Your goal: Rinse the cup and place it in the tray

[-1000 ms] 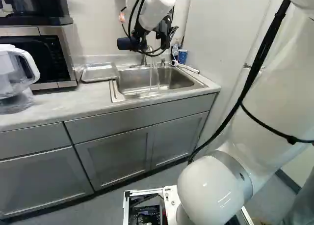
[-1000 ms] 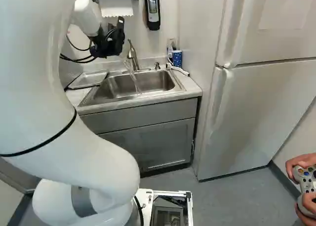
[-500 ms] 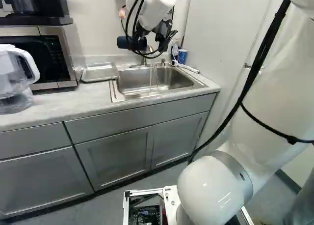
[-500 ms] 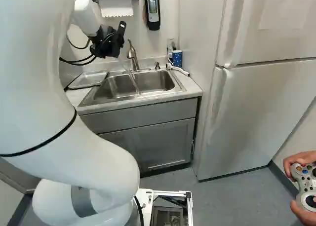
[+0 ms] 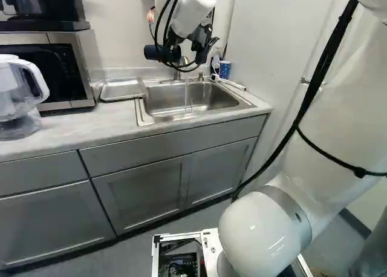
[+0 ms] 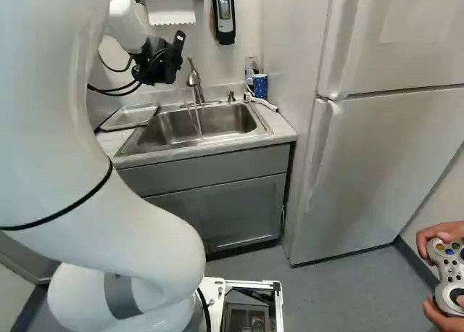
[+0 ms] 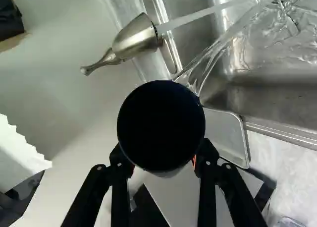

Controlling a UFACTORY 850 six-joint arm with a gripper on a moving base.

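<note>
Your jaws stand fairly wide, closed on both sides of the dark cup, holding it above the surface by the tap, presumably so runoff lands in the sink. The tray sits just beside the basin, handy for setting down next. The wrist view shows you water spilling past the cup's edge; the left base view shows the cup tipped sideways, which the right base view doesn't make clear.
</note>
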